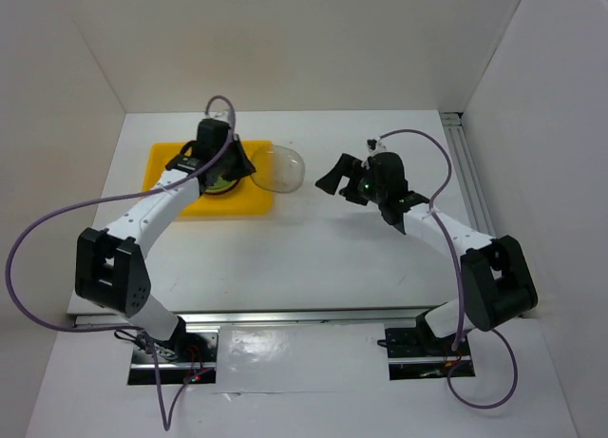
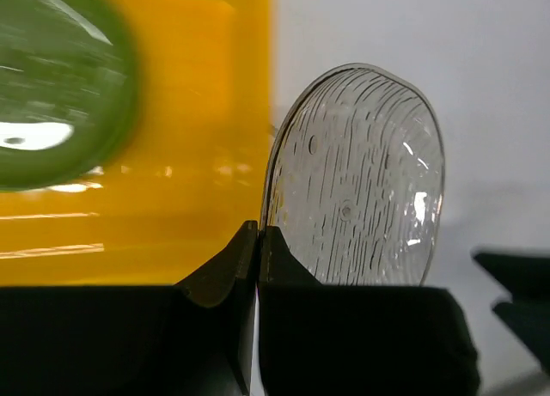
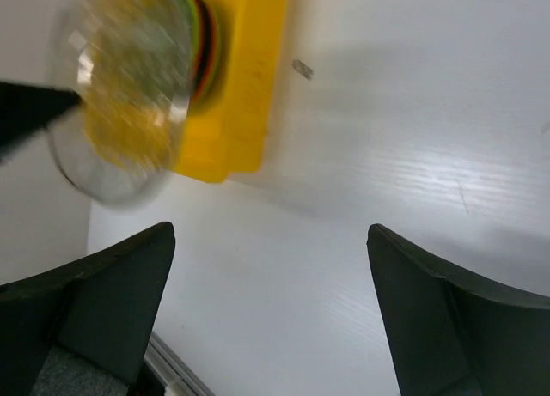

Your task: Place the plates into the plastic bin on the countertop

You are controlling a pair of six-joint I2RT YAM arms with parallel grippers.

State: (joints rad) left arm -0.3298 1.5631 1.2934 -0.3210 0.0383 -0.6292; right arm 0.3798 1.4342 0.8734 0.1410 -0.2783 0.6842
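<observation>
**Pinched at the rim: the clear plate [image 2: 361, 181] in the left gripper [image 2: 259, 237], at the edge of the bin [image 1: 166, 162]**

Closest in, the right gripper [image 3: 271, 301] hangs over bare countertop [image 1: 313, 248]. Its fingers [image 3: 120, 301] are spread wide with nothing between them (white surface fills the whole gap). It is well apart from the bin, off to the bin's right, and faces toward it.

Farther back, the left gripper is above the bin. Its jaws are pressed together on the clear plate's rim and hold it by one edge. The plate is tilted up rather than lying flat. In the top view it straddles the bin's right rim, partly over the yellow and partly over the countertop. Whether it touches the rim cannot be told.

Inside the bin, a green plate [image 2: 51, 87] lies on top of a stack [image 3: 204, 48]. The right wrist view shows green, orange and black edges there (too blurred to count). The stack sits just beside the held plate, under the left gripper.
</observation>
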